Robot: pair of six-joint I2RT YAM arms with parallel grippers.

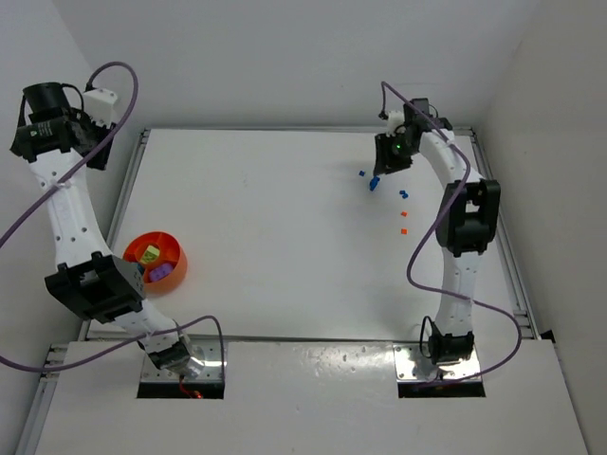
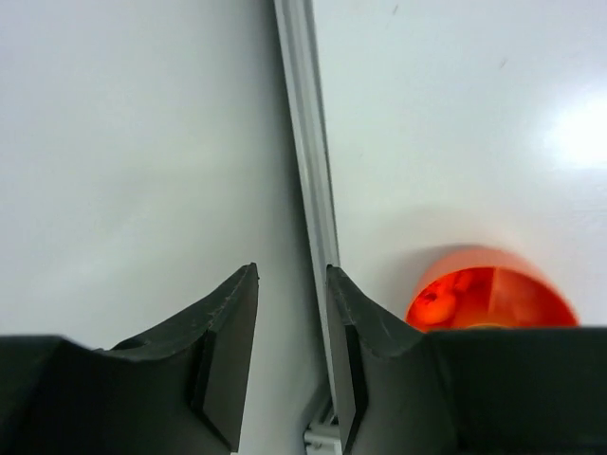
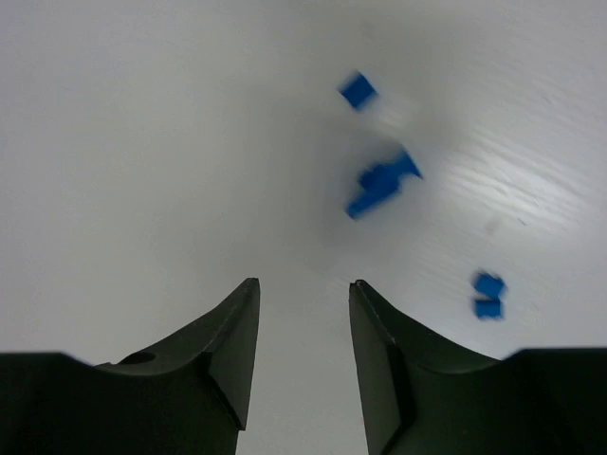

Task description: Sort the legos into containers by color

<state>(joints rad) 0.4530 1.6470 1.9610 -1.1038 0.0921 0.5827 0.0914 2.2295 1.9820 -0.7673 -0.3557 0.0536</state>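
The white table (image 1: 285, 237) bears the orange bowl (image 1: 182, 261) at its nine o'clock edge, with a yellow lego (image 1: 149, 253) and a purple lego (image 1: 161, 272) inside. The left pincer (image 2: 291, 284), jaws spread and empty above the side rail (image 2: 308, 142), has that bowl at its five o'clock, apart from it. The right pincer (image 3: 303, 294), also spread on nothing, hovers toward the table's one o'clock; the blue legos (image 3: 379, 182) lie clear of it at four, six and eight o'clock, and the orange bits (image 1: 402, 214) lie at its six o'clock from above.

No legible text, labels, numbers anywhere.
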